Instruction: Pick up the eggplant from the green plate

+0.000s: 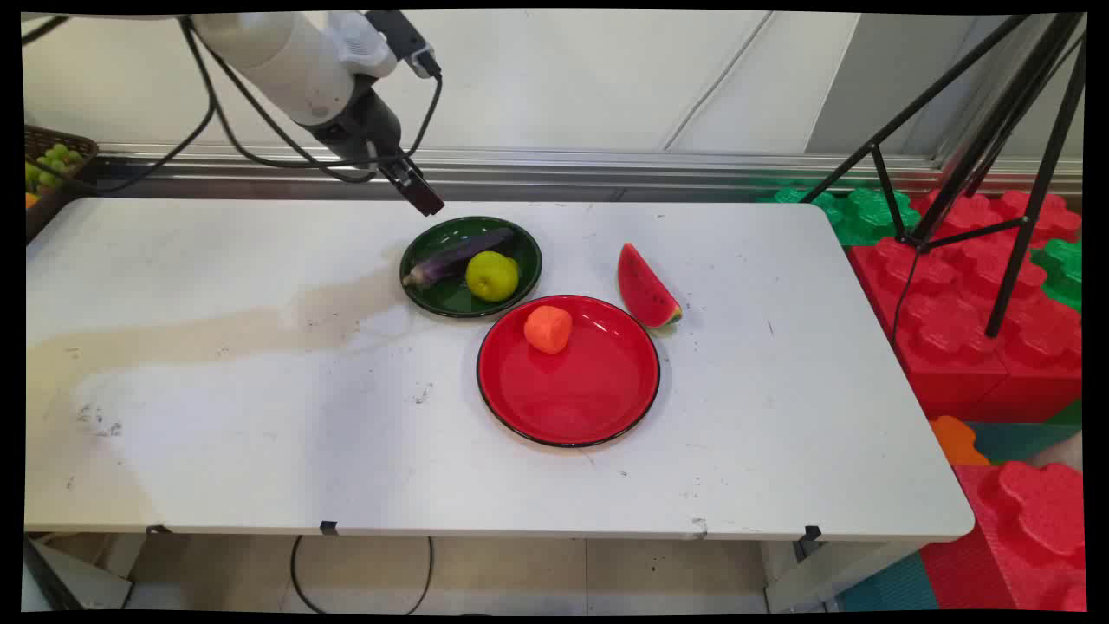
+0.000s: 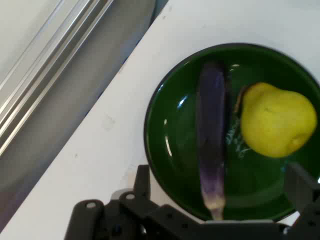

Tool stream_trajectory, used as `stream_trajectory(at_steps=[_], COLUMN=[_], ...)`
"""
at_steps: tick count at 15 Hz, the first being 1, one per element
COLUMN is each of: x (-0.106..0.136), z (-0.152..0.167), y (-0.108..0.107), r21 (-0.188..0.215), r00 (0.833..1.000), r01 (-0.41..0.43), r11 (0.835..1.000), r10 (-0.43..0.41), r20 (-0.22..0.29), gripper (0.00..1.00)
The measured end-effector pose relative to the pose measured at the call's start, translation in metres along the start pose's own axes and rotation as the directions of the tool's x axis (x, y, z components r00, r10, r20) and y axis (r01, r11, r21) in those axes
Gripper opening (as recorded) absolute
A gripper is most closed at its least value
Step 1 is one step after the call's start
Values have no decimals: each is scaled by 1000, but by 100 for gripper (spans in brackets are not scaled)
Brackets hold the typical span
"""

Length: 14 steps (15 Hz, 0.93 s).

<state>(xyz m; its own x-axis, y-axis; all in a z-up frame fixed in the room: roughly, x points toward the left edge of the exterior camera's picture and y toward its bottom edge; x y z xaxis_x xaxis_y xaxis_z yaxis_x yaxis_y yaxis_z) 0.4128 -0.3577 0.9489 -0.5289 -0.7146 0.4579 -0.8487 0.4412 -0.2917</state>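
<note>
Main view shows the black two-finger gripper (image 1: 423,198) hanging in the upper left of the frame, tilted down and to the right, just above the far left rim of the round dark green glazed plate (image 1: 424,295) and touching nothing. Its fingers stand wide apart and hold nothing; in the hand view one finger (image 2: 142,181) rises at lower left and the other at the lower right edge, with the plate's near part between them, which suggests the hand is lined up over what lies in that plate. Two things lie in the green plate: one long purple eggplant (image 1: 457,256) running across the plate's upper left part, and one yellow-green pear-like fruit (image 1: 492,276) right of it, the two close together and perhaps touching. Below and right of the green plate, nearly touching it, lies the one round glossy red plate with a black rim (image 1: 580,407), with one orange-red rounded fruit (image 1: 548,328) at its upper left. One red watermelon wedge with a green rind (image 1: 646,287) rests on the white table (image 1: 217,416) by the red plate's upper right rim. Two plates and four pieces of produce in all; at the far left edge, a brown woven basket (image 1: 52,139) holds a bunch of green grapes (image 1: 48,163).
</note>
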Motion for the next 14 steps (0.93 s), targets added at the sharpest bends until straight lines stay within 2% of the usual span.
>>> stream_trajectory(at_steps=[5,14], x=[4,-8], z=[44,119], y=[-14,-21], r21=[8,-33], r00=[998,986], r01=[23,26], r11=[1000,999], r10=[-23,-20], r20=[63,165], gripper=[100,100])
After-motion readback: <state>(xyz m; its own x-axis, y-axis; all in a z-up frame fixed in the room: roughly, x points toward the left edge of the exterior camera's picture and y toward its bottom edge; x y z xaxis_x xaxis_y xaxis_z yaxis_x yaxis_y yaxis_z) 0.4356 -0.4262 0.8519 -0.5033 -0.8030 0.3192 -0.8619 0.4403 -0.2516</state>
